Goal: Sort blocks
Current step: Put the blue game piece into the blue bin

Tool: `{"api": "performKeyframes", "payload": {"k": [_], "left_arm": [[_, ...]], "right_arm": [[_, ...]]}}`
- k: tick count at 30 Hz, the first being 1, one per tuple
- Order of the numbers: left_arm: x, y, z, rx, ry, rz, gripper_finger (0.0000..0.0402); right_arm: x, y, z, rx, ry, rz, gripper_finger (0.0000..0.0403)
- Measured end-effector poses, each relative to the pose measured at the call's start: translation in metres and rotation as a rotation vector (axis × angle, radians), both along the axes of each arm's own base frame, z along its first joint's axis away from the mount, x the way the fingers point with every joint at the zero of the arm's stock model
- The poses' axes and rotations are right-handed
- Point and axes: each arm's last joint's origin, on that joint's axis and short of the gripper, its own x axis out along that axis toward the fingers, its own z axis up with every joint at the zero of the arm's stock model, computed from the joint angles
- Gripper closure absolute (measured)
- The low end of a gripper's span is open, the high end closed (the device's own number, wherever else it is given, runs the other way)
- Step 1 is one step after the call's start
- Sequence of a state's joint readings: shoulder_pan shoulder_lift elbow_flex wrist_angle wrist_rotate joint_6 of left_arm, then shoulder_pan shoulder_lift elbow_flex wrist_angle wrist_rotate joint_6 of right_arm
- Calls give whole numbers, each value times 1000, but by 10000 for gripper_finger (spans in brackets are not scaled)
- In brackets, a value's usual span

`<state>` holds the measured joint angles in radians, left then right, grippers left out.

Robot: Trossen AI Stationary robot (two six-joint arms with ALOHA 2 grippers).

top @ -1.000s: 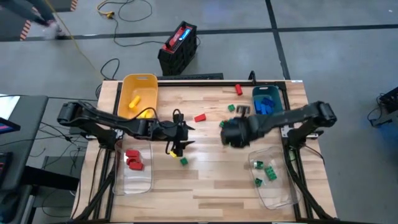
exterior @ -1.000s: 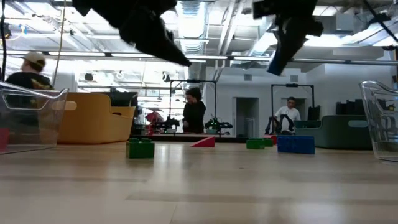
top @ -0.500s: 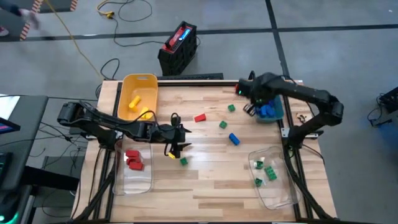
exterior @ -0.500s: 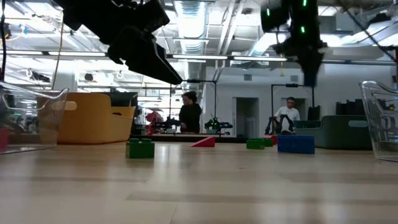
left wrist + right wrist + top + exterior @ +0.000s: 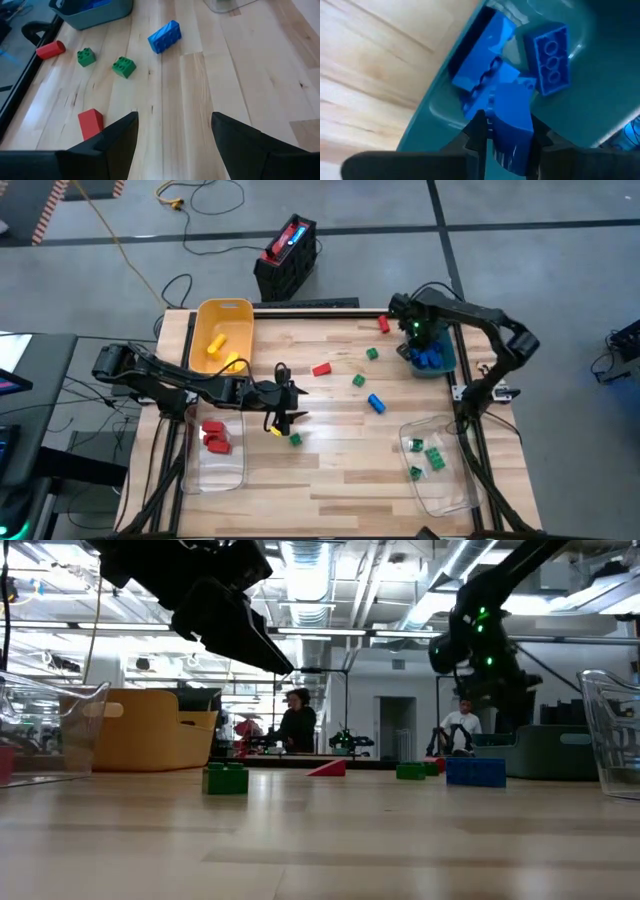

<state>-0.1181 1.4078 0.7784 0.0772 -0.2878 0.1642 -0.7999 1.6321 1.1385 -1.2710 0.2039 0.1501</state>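
The pale planked worktop (image 5: 340,470) carried a smooth teal bin (image 5: 580,100) at its far right corner. Having swung over it, the right tool (image 5: 505,131) pinched a glossy blue block (image 5: 512,117) inside; the left tool (image 5: 172,132) gaped empty mid-worktop.

table (image 5: 340,470): wood | on it: yellow bin (image 5: 222,330), teal bin (image 5: 443,365), 2 clear bins (image 5: 443,480), loose blocks (image 5: 358,380)

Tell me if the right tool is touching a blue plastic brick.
Touching. The right wrist view shows the right tool clamping a blue studded brick between its fingers, above the teal bin.
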Motion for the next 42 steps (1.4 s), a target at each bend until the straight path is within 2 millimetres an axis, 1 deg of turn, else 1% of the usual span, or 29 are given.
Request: {"api": "performKeyframes", "payload": {"k": [4,8,12,14,16,19,22,25,27,31,34,38,42], "left_arm": [[0,0,0,-2,2,1,155],[-1,0,-2,-12,17,8,155],[-2,0,-4,-19,40,15,155],[-3,0,-4,-20,44,16,155],[-3,0,-4,-20,47,16,155],[-3,0,-5,-26,55,21,155],[-3,1,-5,-35,57,29,155],[-3,1,-5,-59,52,44,155],[-4,1,-5,-81,47,58,155],[-3,1,-5,-113,37,79,155],[-3,1,-4,-116,22,91,155],[0,7,1,-113,-22,116,155],[9,15,19,-66,-69,121,155]], "right_arm": [[5,-4,-10,17,8,36,281],[6,-3,-9,17,3,61,224],[1,2,5,-10,-18,57,174],[-2,8,18,-36,-33,49,160],[-3,17,35,-98,-68,50,156],[-2,39,63,-231,-120,94,155],[2,68,85,-338,-195,147,155],[9,102,98,-378,-301,205,155],[16,124,101,-388,-361,253,155],[31,163,101,-381,-449,329,155],[45,186,92,-357,-471,373,155],[64,205,76,-334,-453,424,155],[83,217,59,-322,-451,450,155]]}}
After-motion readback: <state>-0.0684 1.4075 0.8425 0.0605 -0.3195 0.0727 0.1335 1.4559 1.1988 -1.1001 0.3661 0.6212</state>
